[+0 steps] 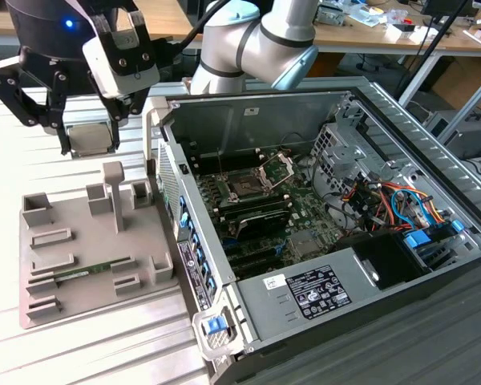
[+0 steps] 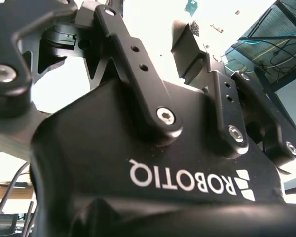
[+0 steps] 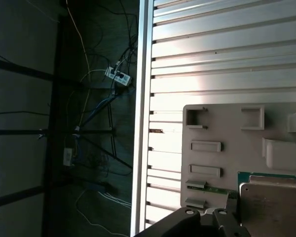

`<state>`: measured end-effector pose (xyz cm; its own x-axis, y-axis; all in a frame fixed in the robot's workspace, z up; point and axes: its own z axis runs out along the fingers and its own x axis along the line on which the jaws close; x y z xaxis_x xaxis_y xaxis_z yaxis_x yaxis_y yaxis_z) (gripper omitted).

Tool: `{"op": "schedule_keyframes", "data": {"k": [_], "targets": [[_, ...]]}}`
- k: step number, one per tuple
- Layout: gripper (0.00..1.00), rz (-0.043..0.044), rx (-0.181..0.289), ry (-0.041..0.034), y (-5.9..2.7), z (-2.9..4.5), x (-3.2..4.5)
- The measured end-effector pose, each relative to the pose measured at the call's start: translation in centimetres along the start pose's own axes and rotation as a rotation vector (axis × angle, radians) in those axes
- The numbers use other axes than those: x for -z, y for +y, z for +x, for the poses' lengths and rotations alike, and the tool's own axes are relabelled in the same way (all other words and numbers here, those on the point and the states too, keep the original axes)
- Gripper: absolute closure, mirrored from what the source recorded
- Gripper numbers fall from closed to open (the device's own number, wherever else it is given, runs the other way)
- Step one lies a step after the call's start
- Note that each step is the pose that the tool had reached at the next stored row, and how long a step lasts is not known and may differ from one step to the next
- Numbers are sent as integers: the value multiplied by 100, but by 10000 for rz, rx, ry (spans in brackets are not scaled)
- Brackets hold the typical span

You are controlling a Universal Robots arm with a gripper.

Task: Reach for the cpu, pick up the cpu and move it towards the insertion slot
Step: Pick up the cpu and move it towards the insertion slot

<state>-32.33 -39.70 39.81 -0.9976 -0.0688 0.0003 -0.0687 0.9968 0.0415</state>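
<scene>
At the exterior view's left, up high: the gripper, clenched on the cpu by two opposite edges, pale metal face turned outward, upper edge in plain view between the black fingers, below the grey wrist block. Held in the air, well clear of the grey fixture tray below, no contact with it. On that tray, a long green memory stick lying in a groove, half sunk and hard to trace end to end. Further right, the open computer case on its side on the slatted table, with the arm curving behind it, cut off by the top edge. Inside the case, the insertion slot — dark square, silver frame, hinged bracket standing raised beside it — well apart from the cpu. Contacts inside the socket too small to make out. Toward the exterior view's right, a tangle of blue and orange cables and a black power supply, case corner cropped. In the first wrist view, the cpu cropped by the frame's corner, thin green rim along one side, a dark finger against its edge, tray and stick beyond. In the second wrist view, the gripper's black body and finger linkages up close, tips hard to make out against the glare.
</scene>
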Motion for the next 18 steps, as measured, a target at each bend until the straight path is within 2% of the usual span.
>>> {"op": "schedule_keyframes", "data": {"k": [18], "targets": [[45, 0, 1, 0, -13, -189, 1]]}}
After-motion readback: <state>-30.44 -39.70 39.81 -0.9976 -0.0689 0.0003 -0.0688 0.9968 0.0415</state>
